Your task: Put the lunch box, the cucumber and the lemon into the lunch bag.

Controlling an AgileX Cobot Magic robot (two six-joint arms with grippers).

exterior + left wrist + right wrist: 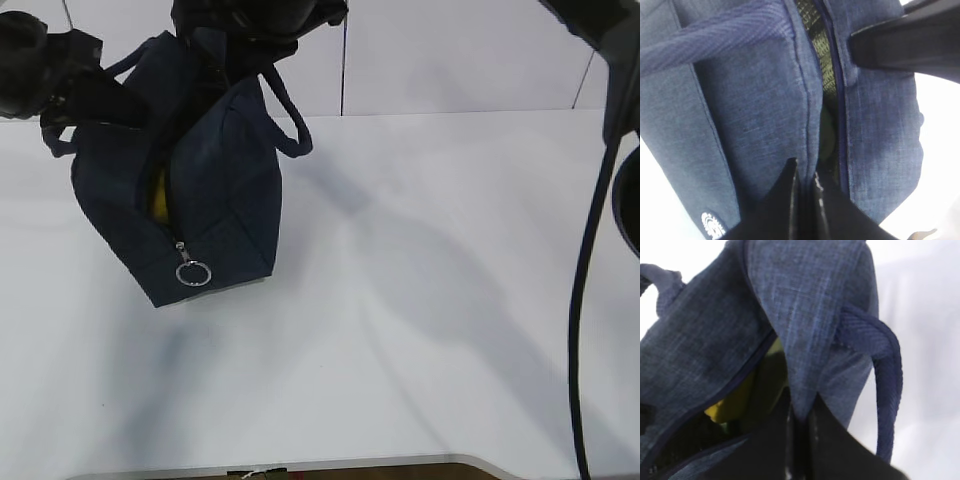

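Observation:
The navy lunch bag (215, 190) is held up over the table's left part with its zipper open and the silver ring pull (192, 273) hanging at the front. My left gripper (805, 172) is shut on the fabric edge of the bag's left side, right beside the opening. On the opposite side my right gripper (800, 412) is shut on a fold of the bag (805, 315). Inside the gap the yellow lemon (725, 405) (158, 200) shows. A dark green shape (827, 135) lies deep in the opening; I cannot tell whether it is the cucumber. The lunch box is hidden.
The white table (420, 330) stretches to the right and front of the bag. A black cable (585, 300) hangs down at the right edge. The bag's looped handle (290, 125) sticks out to the right.

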